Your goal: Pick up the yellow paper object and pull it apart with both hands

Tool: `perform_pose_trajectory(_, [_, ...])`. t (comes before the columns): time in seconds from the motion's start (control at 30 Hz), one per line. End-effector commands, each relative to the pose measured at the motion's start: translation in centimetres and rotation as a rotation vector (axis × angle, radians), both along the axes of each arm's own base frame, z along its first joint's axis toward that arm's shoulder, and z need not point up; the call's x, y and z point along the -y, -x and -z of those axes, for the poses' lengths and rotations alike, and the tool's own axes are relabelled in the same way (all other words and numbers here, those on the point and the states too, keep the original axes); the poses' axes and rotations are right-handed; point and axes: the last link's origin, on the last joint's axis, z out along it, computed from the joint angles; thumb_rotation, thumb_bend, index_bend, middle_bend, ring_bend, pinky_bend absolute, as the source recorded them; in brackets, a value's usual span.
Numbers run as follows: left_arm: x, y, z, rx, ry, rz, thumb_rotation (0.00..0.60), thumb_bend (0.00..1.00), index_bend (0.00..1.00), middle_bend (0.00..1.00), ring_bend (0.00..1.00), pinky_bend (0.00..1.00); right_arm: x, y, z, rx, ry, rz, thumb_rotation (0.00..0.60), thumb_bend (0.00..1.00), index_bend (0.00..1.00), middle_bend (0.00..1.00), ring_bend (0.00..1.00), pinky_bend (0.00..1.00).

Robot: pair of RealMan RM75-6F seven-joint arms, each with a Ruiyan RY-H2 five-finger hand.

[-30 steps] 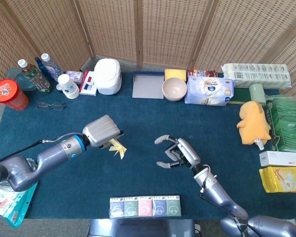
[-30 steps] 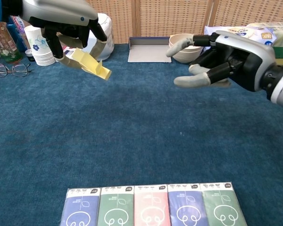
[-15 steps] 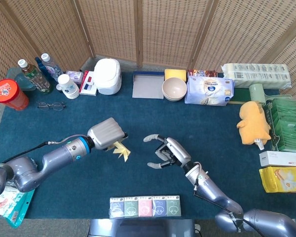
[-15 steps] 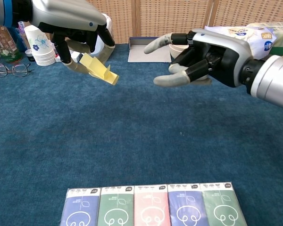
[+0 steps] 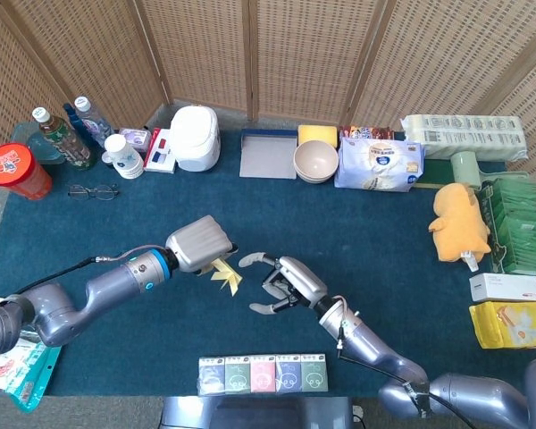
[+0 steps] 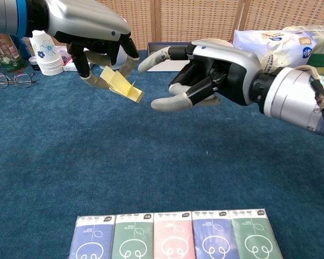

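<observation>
Over the blue bench (image 6: 151,162) I've got the left robot hand (image 6: 89,29) pinching the yellow paper object (image 6: 121,85) aloft, free end offered to the right robot hand (image 6: 202,73), fingers spread just beside it.

Table w/ dark blue carpet-like cover (image 5: 161,331). Back left: red-lidded tub (image 5: 13,170), drink bottles (image 5: 62,134), stacked white paper cups, glasses (image 5: 94,190) flat just in front. Back centre: white rice cooker (image 5: 196,137), small red/blue box (image 5: 161,150) beside it, grey tray (image 5: 268,154), stacked bowls (image 5: 315,162) touching a yellow sponge (image 5: 317,135), tissue pack (image 5: 379,164). Right side: wrapped white rolls (image 5: 464,136), green roll (image 5: 467,168), yellow plush duck (image 5: 460,222), green packets (image 5: 515,225), white box (image 5: 506,288), yellow bag (image 5: 514,323). Front edge: row of small tissue packs (image 6: 175,234), blue, green, pink, blue, green, touching side by side. Front left corner: printed bag (image 5: 9,371) hanging over the edge.
</observation>
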Motion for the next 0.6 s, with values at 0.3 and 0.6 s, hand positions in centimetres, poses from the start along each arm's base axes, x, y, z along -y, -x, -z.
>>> perform_pose_trajectory(0.3, [0.08,0.07,0.47,-0.008,0.013,-0.01,0.6,0.39,0.69,0.92,0.93,0.79,-0.04,-0.69,0.68,-0.015,-0.005,-0.009,0.6,0.38,0.28,0.99,1.0,1.0])
perform_pose_trajectory(0.6, [0.05,0.21,0.54,-0.008,0.016,-0.014,0.6,0.39,0.69,0.92,0.93,0.79,0.03,-0.73,0.94,-0.016,-0.001,-0.004,0.6,0.45,0.29,0.99,1.0,1.0])
